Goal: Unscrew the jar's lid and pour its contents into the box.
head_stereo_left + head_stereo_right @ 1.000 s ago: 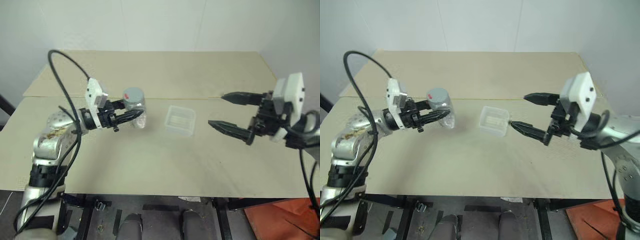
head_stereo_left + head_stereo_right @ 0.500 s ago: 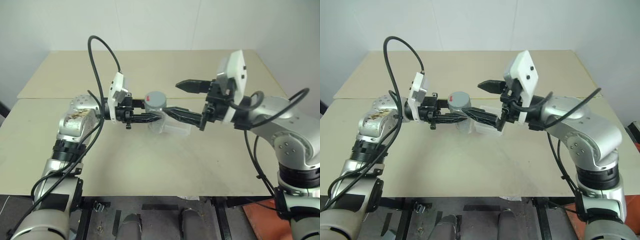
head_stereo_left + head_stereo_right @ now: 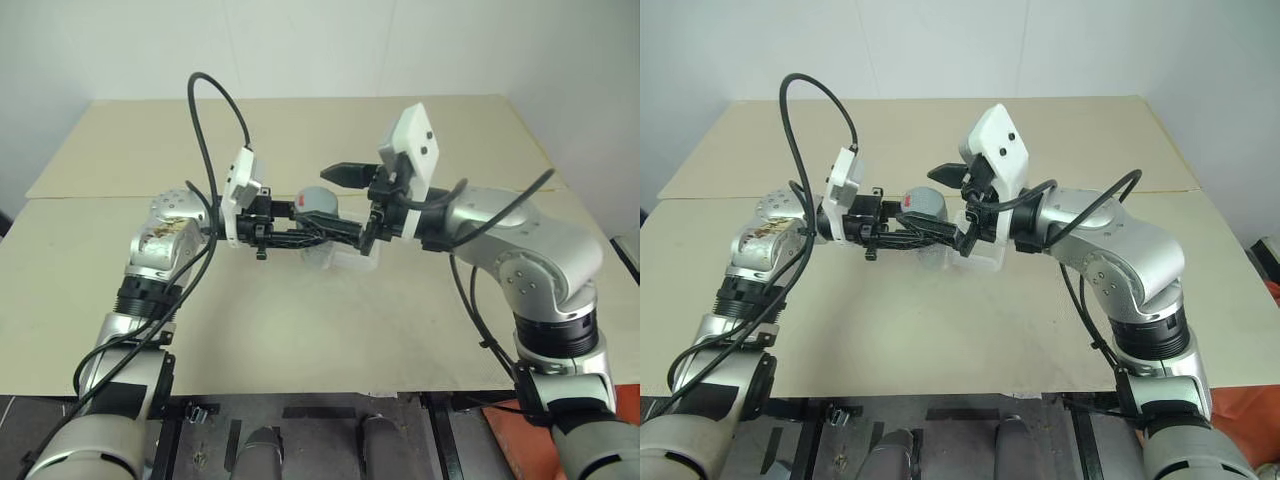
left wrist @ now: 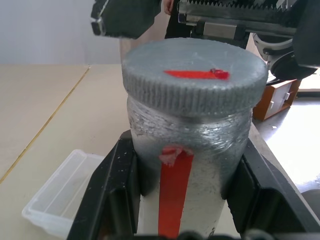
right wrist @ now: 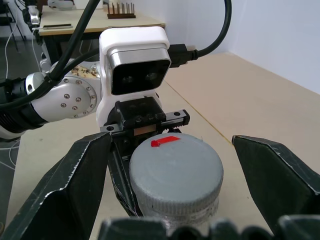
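No readable text, jar (image 4: 187, 150) and lid (image 4: 194, 75) bear plain red marks

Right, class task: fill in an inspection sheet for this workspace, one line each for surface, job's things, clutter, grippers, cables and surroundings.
Surface: beige table, a seam line running across it.
Job's things: jar held upright above the table, red mark on its side; lid on, red mark on top; clear box on the table beside and below the jar; contents not visible.
Clutter: nothing seen.
Grippers: left gripper shut on the jar's body; right gripper open, its fingers either side of the lid, not touching.
Cables: black cable looping over the left arm; another along the right arm.
Surroundings: white wall behind the table.
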Controlling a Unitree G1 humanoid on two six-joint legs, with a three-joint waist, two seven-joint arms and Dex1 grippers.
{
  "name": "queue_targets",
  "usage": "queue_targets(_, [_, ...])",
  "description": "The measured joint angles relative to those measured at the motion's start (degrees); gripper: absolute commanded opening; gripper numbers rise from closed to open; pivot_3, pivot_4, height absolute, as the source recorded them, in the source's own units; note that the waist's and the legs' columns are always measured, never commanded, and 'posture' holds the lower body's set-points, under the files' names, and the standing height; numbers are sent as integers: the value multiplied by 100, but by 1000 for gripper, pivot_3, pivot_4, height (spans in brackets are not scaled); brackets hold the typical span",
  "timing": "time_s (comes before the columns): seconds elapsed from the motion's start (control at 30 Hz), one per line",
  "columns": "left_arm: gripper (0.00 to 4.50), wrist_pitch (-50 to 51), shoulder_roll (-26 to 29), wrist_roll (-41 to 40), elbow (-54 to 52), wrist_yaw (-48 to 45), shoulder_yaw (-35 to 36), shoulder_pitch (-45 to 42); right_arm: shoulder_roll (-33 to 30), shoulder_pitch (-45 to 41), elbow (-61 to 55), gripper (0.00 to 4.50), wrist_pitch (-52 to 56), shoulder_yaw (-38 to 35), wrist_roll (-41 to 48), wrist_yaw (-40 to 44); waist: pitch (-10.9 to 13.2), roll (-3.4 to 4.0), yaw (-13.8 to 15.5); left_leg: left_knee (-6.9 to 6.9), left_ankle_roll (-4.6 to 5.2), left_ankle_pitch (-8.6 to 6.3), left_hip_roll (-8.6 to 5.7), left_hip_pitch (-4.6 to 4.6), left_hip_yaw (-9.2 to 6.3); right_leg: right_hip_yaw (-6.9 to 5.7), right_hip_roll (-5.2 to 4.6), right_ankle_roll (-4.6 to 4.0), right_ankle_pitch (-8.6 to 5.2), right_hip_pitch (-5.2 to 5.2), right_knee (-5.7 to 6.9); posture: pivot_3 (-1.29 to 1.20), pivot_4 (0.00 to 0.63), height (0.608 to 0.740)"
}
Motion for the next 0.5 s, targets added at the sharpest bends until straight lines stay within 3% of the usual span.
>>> queue_targets(0.1, [1908,-22,-2,-1,-1,-9,0,-6,27,0,66,4327,2,3,-61,23,0,1,-9,0,0,0,0,2,0,0,1,0,0,0,0,0,150,740])
queue_targets(0.3, [1908,-45,9,-1,-1,-60,3,-5,104,0,100,2704,5,3,-90,120,0,1,-9,0,0,0,0,1,-1,0,0,0,0,0,2,0,150,740])
queue_targets(0.5, [1908,-43,9,-4,-1,-185,2,-6,81,-47,278,2704,-23,-42,-92,543,0,1,-11,0,0,0,0,1,-1,0,1,0,0,0,1,0,150,740])
